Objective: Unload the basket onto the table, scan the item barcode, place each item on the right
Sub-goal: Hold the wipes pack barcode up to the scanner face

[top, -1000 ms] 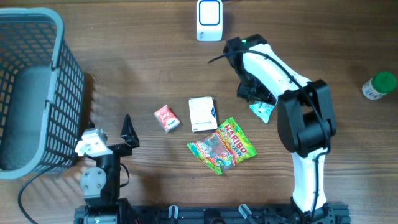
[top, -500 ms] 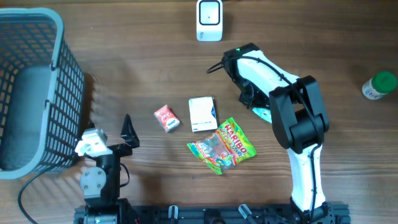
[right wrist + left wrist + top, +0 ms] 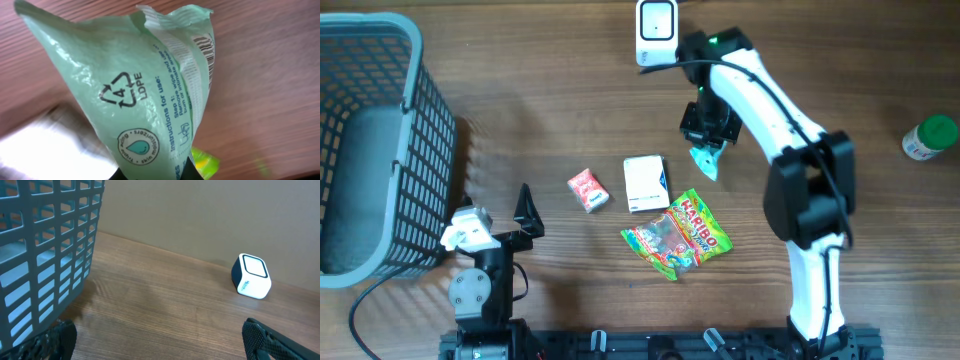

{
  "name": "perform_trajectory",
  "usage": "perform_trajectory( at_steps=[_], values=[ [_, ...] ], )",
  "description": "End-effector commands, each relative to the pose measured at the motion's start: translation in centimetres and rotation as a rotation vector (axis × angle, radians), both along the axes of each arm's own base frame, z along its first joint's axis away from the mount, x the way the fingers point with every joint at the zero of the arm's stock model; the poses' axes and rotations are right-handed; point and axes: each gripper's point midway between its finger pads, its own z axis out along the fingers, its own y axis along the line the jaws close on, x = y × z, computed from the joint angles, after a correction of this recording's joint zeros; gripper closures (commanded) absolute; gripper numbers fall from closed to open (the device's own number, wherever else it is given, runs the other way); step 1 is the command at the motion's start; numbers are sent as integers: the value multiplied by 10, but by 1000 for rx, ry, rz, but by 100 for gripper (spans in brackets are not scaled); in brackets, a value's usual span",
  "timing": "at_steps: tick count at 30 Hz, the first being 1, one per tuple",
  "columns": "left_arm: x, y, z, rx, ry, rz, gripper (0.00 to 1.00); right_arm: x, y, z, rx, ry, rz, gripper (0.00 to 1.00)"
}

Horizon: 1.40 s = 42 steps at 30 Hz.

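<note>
Right arm [image 3: 760, 95] swung back up toward the white box-shaped barcode scanner [image 3: 657, 30] since a second ago, right gripper [image 3: 706, 132] now pinched tight on a pale green plastic sachet [image 3: 140, 100] near that scanner, printed barcode showing; left gripper [image 3: 157, 330] spread wide, holding nothing, beside the grey mesh basket [image 3: 50, 255].

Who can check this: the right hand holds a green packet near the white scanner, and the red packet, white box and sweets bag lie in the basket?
Wrong place: the red packet, white box and sweets bag lie on the table, outside the basket, as the overhead view shows. The right hand does hold the green packet near the scanner.
</note>
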Motion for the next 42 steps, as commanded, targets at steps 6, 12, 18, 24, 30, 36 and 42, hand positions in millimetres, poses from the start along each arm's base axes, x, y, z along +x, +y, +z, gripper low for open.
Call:
perform_trajectory(
  at_steps=[6,12,18,24,30,36,42],
  values=[
    [0,-3,-1,-10,2,-14,0,-36,18,91,155,-66,-49,95],
    [0,-3,-1,-10,2,-13,0,-40,25,90,98,-32,-448,95],
    [0,-3,-1,-10,2,-14,0,-38,20,88,-45,-14,-1121,96],
    [0,-3,-1,-10,2,-14,0,6,44,80,100,-76,-1328,96],
    [0,-3,-1,-10,2,-14,0,36,66,47,170,-54,-1324,95],
    [0,-3,-1,-10,2,-13,0,30,69,25,119,9,-1325,96],
    [0,-3,-1,-10,2,-13,0,25,76,27,194,7,-1012,96]
  ],
)
